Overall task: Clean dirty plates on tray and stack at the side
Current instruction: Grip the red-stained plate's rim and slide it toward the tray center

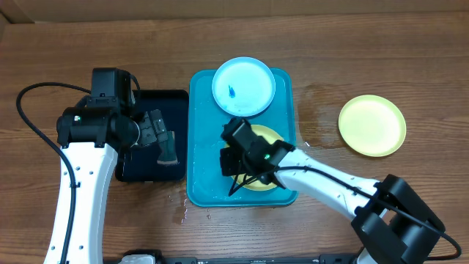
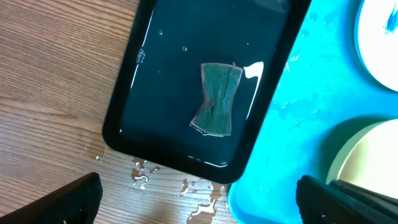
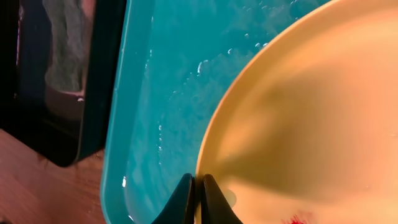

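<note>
The tray (image 1: pixel 205 147) lies at the middle of the table (image 1: pixel 366 44) and holds 2 plates. The blue plate (image 1: pixel 244 86) sits at its far end, with a small blue smear (image 1: pixel 231 92) left of its centre. The green plate (image 1: pixel 270 135) lies at the near end, largely under the right arm. A second green plate (image 1: pixel 371 125) rests on the bare table to the right, well apart from the tray.

The right gripper (image 1: pixel 233 167) is down on the left edge of the green plate. In the right wrist view its fingertips (image 3: pixel 186 202) are pinched tight together on that plate's rim, with wet tray floor (image 3: pixel 168 93) to their left. A red speck (image 3: pixel 298 218) shows on the plate (image 3: pixel 311 112) near the bottom edge.

A black tray (image 1: pixel 132 169) sits just beside the tray on its left, their rims touching or nearly so. A dark green sponge (image 2: pixel 217 99), narrow at the waist, lies flat in its wet middle. The left gripper (image 1: pixel 155 130) hangs over it, fingers (image 2: pixel 71 199) spread wide and holding nothing. Water drops (image 2: pixel 143 171) dot the table by the black tray's near corner.
</note>
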`<action>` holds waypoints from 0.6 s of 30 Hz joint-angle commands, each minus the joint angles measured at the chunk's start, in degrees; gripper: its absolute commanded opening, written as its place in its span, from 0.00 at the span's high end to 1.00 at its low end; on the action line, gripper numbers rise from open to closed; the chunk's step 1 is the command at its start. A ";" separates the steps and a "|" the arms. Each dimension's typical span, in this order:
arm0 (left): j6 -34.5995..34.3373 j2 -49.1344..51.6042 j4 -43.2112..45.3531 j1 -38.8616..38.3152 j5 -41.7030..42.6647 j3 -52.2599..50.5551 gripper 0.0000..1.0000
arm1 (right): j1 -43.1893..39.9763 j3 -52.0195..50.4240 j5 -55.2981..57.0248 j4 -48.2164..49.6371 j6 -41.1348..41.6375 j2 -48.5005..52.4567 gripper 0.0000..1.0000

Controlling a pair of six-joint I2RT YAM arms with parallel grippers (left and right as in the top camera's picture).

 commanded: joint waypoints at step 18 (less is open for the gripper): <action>-1.18 0.39 0.00 0.26 0.50 0.09 0.00 | -1.11 0.79 3.21 3.58 2.56 -0.79 0.69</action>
